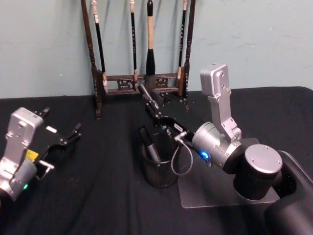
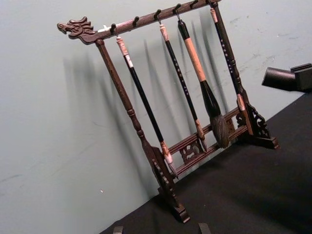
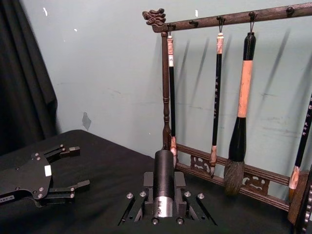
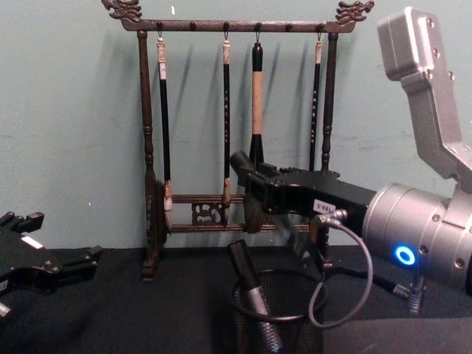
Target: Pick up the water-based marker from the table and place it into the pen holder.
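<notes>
The right hand point(image 1: 152, 104) is up above the pen holder point(image 1: 159, 169), squeezing a dark marker point(image 3: 164, 183) between its fingers. The holder stands on the black surface point(image 1: 98, 196) with another marker point(image 1: 148, 144) leaning inside it. The left hand point(image 1: 68, 138) waits off to the left, low over the surface, fingers spread open and holding nothing. A brush rack point(image 4: 236, 118) stands behind.

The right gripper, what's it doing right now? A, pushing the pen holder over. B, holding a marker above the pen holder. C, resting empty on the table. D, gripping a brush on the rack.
B: the right gripper is shut on a dark marker, above the mesh pen holder, which already holds another marker.
</notes>
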Robot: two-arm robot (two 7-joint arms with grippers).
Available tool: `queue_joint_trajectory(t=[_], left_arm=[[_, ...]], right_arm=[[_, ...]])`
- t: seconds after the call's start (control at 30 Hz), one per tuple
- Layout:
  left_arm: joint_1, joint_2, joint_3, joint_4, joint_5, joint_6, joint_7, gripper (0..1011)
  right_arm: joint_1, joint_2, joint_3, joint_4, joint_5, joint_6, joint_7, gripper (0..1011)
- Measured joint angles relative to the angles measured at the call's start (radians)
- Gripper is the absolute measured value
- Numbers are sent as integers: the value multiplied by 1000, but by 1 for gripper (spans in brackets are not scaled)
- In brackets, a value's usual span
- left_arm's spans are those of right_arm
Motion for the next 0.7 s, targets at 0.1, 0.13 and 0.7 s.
queue_joint_trajectory(t=[0.1,0.13,0.7], left_arm=[[0,0,0,0,0,0,0,1001],[0,0,0,0,0,0,0,1001],[0,0,0,0,0,0,0,1001]], right_arm=[[0,0,0,0,0,0,0,336],[0,0,0,0,-1,0,0,438],[0,0,0,0,-1,0,0,996]])
